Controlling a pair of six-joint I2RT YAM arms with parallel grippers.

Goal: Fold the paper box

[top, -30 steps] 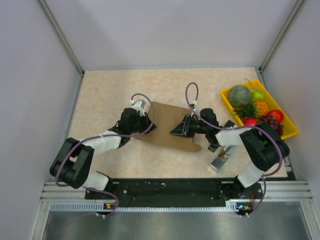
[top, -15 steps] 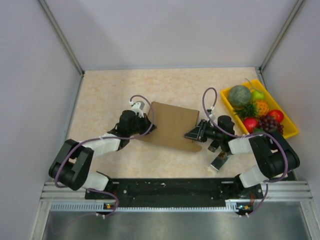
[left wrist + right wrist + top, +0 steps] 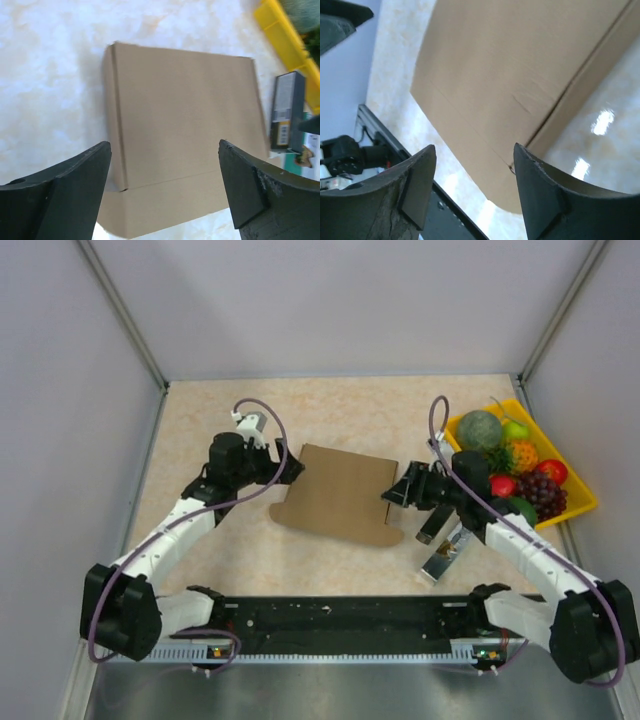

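The paper box (image 3: pixel 340 494) lies flat on the table as a closed brown cardboard shape with a rounded flap along its near edge. It fills the middle of the left wrist view (image 3: pixel 182 125) and of the right wrist view (image 3: pixel 510 85). My left gripper (image 3: pixel 290 470) hovers just off its far-left corner, open and empty (image 3: pixel 165 192). On the other side, my right gripper (image 3: pixel 398 490) sits at the box's right edge, its fingers apart with nothing between them (image 3: pixel 475 192).
A yellow tray (image 3: pixel 578 502) of plastic fruit stands at the right rear. A small dark carton (image 3: pixel 446 552) lies on the table beside the right arm, also seen from the left wrist (image 3: pixel 286 117). Grey walls enclose the table; a black rail (image 3: pixel 340 618) runs along the front.
Both grippers have let go and pulled back from the box: the left up and to the left, the right out to the right. Both went from shut to open. The box stays flat.
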